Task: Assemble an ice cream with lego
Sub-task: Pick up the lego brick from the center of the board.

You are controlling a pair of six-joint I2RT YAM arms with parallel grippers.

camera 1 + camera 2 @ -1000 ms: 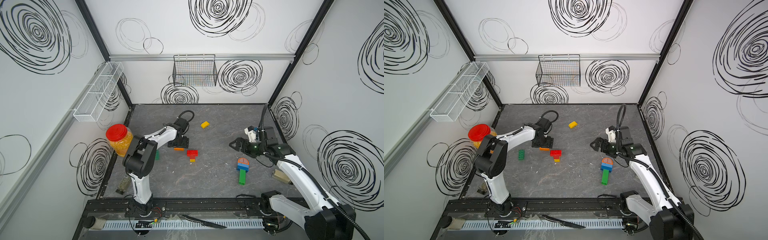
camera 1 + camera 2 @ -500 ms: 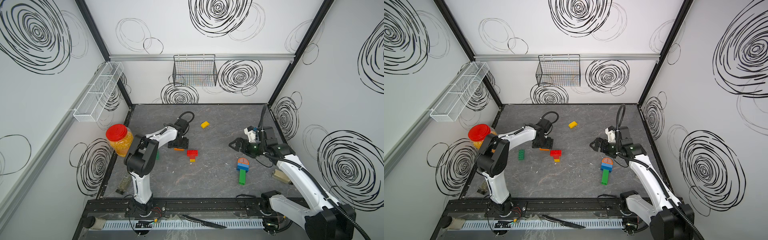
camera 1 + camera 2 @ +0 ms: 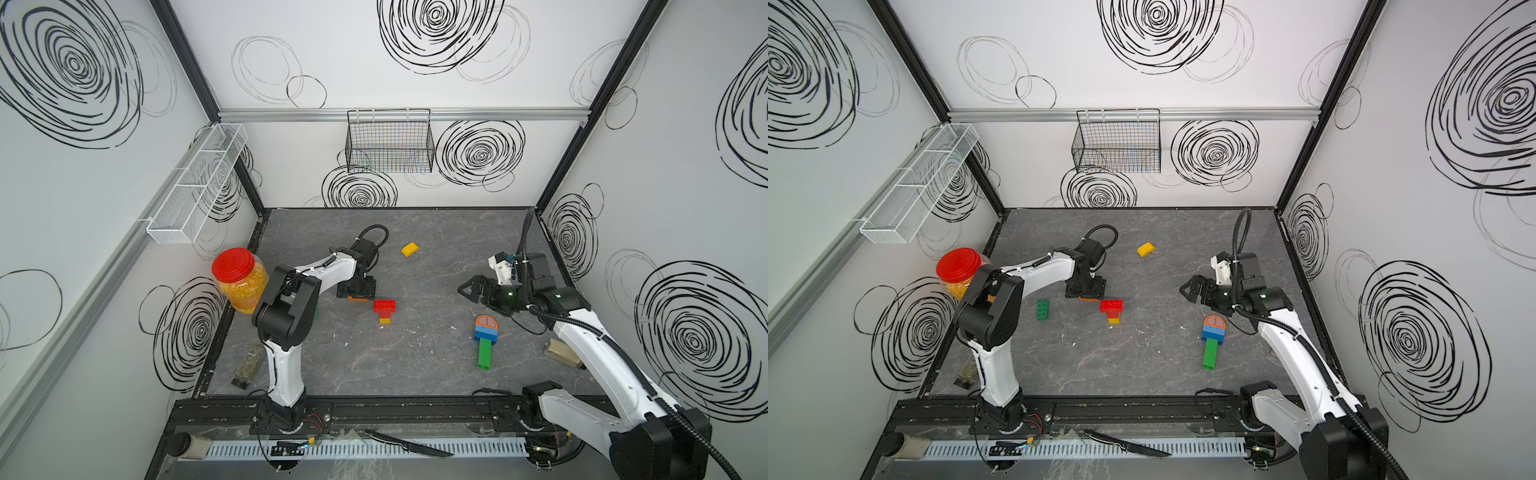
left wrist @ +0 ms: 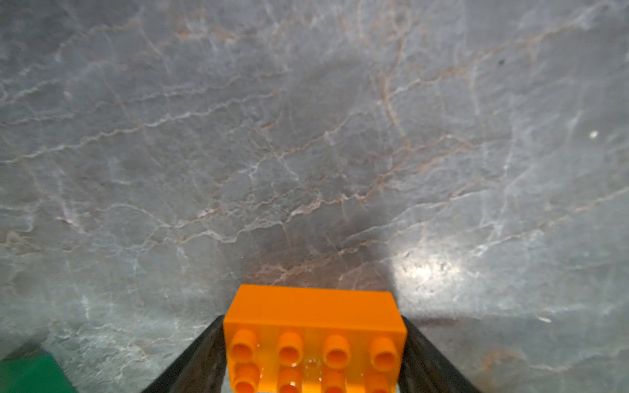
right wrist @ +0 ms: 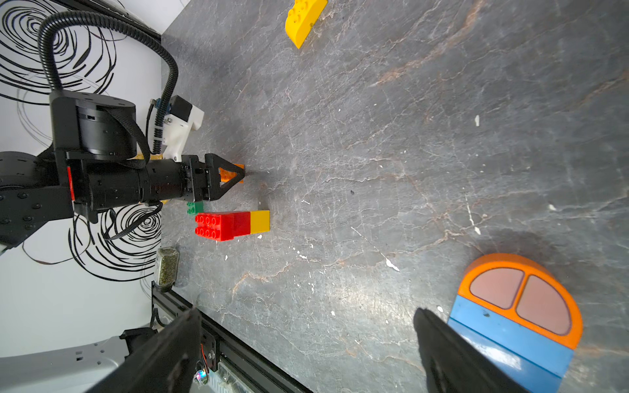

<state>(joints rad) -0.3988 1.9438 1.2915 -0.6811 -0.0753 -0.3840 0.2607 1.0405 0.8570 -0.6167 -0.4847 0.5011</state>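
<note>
Your left gripper [image 3: 356, 293] is down on the table [image 3: 415, 365], set over the orange brick [image 4: 315, 316]. In the left wrist view its two dark fingers [image 4: 200, 360] stand at the brick's short ends, so close that you cannot tell whether they are already pinching or are just beside the plastic. The brick lies flat with its studs up, just beside the red brick [image 3: 384, 306], which is joined to a small yellow brick [image 3: 385, 320]. A flat green brick [image 3: 1042, 309] lies near on the other side. Judge the orange brick as light, hollow and rigid. It won't give under the jaws, but its glossy walls look slippery, so an off-centre pinch could let it swivel or pop out. Take it on the smooth end walls, low and square, never on the studs. Leave the underside free, because that is the face you'll need to press onto another piece. Your right gripper [image 5: 306, 316] is spread wide and holds nothing. It hovers near the part-built stack lying on its side: an orange rounded top [image 3: 486, 322] on a blue brick [image 3: 485, 333] on a long green brick [image 3: 483, 353]. One of its fingertips shows just beside the blue brick in the right wrist view, though contact isn't clear. A yellow rounded brick [image 3: 410, 249] lies alone, well apart toward the back wall.
</note>
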